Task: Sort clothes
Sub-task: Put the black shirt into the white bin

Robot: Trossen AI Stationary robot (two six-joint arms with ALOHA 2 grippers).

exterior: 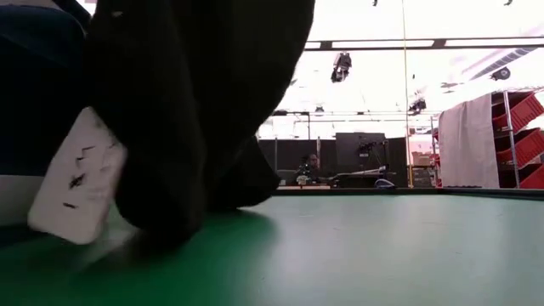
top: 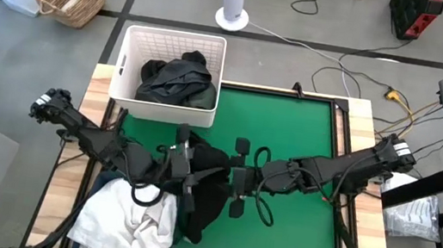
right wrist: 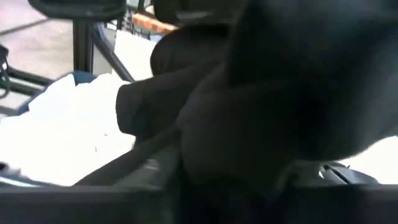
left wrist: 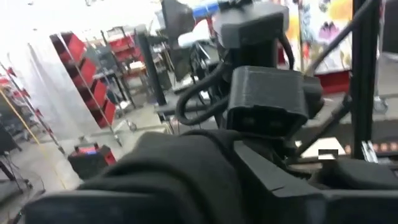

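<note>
Green mat point(top: 287, 151) carrying the work. Black garment point(top: 209, 183) hanging lifted just right of the white pile point(top: 125, 223), both grippers point(top: 184, 171) point(top: 235, 178) meeting at it, probably for transfer; finger state of either impossible to tell. Basket point(top: 132, 51) beyond already holding dark clothes point(top: 177, 79).

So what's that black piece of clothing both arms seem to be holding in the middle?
The black garment is soft, dark fabric, bunched and hanging in folds rather than spread flat. It sits over the near middle of the green table, lifted between the left tool and the right tool, which meet at it from either side. In the low view its lower edge droops onto the mat, and a white tag dangles beside it. Its near-left edge lies against the white clothes.
</note>
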